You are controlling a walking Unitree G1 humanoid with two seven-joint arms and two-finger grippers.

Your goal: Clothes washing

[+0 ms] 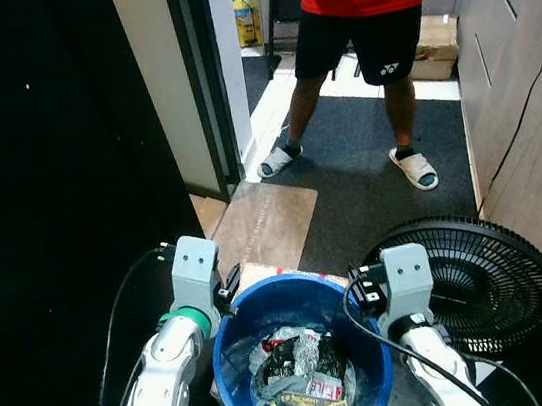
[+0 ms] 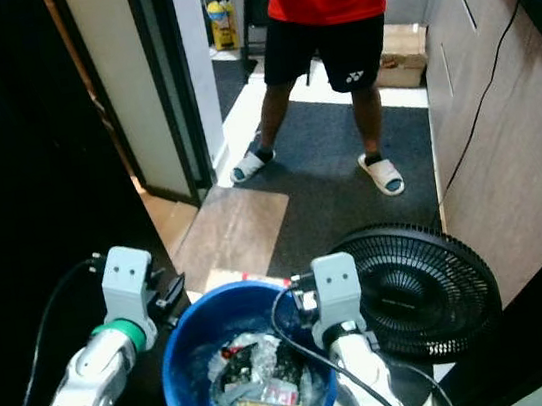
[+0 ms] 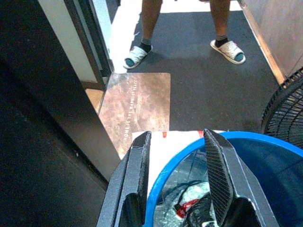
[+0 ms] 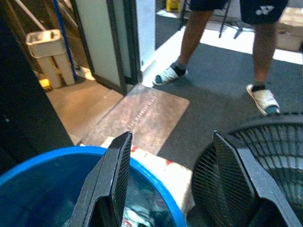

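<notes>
A blue bucket [image 1: 263, 291] sits low in front of me between my two arms. It holds a heap of grey and patterned clothes [image 1: 296, 381]. My left gripper [image 3: 176, 135] is open, one finger outside the bucket's left rim and one inside. My right gripper [image 4: 173, 135] is open too and straddles the right rim, with its outer finger close to the fan.
A black floor fan [image 1: 483, 274] lies right beside the bucket. A person [image 1: 365, 8] in a red shirt and sandals stands ahead on the dark carpet. A brown mat [image 1: 263, 219] lies by a dark door frame [image 1: 199, 82]. Wooden cabinets [image 1: 533, 126] line the right.
</notes>
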